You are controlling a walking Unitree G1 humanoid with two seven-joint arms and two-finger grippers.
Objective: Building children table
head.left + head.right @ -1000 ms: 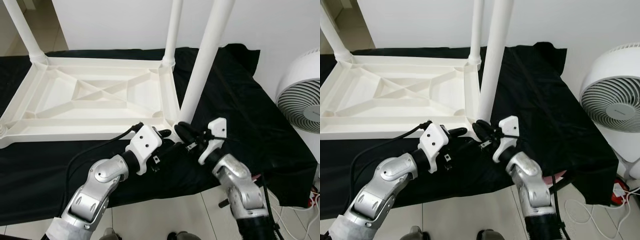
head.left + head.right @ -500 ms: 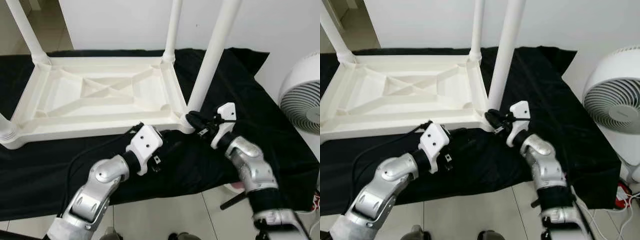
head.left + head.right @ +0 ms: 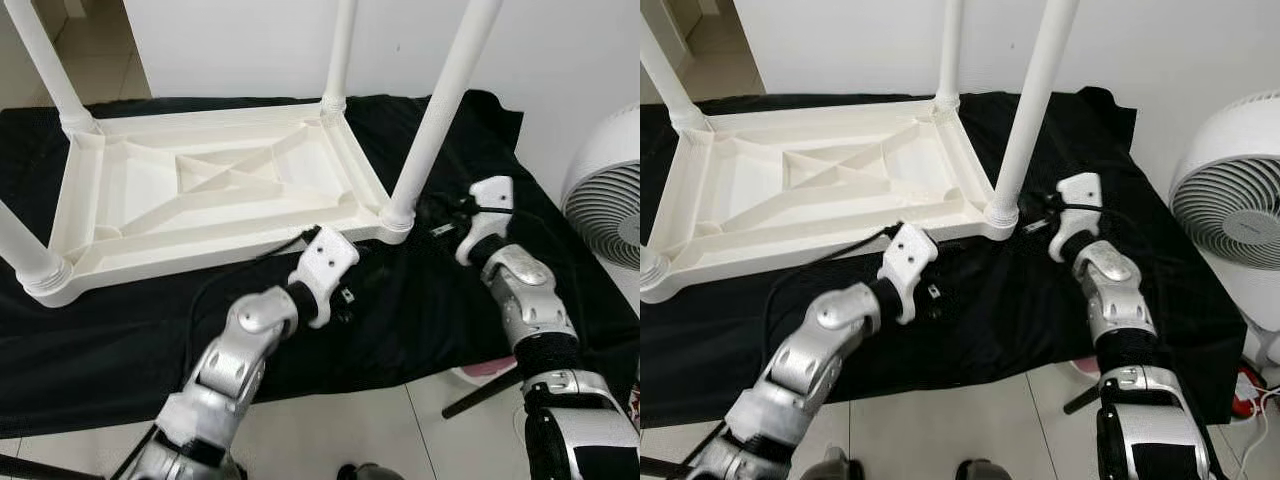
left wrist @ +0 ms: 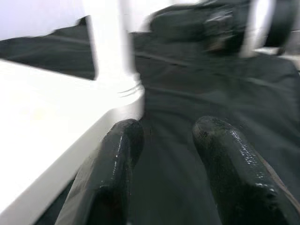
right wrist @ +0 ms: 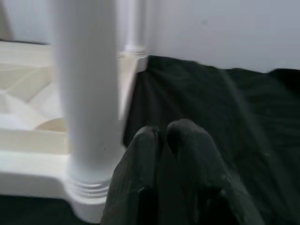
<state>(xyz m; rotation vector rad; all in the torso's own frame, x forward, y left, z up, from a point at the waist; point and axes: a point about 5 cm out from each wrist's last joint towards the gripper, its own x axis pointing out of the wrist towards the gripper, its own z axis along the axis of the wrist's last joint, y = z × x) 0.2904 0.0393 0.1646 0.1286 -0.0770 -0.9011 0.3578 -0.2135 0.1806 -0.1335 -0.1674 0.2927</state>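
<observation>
Black cloth [image 3: 440,310] over tiled floor, bearing an upturned white table [image 3: 215,195], legs up. Left gripper [image 4: 166,161], fingers parted and empty, just before the table's near rail; right gripper [image 5: 171,154], fingers pressed together on nothing, just beside the near right leg [image 3: 440,105]. Farther right of the table: white fan [image 3: 1230,210].

Two silver jointed metal arms, black bands at joints. White wrist housing on each, small dark screw holes on left one. Black cable loops from left housing. Left claw [image 4: 166,164]: two glossy black rounded fingers. Right claw [image 5: 164,140]: black fingers, matte.
</observation>
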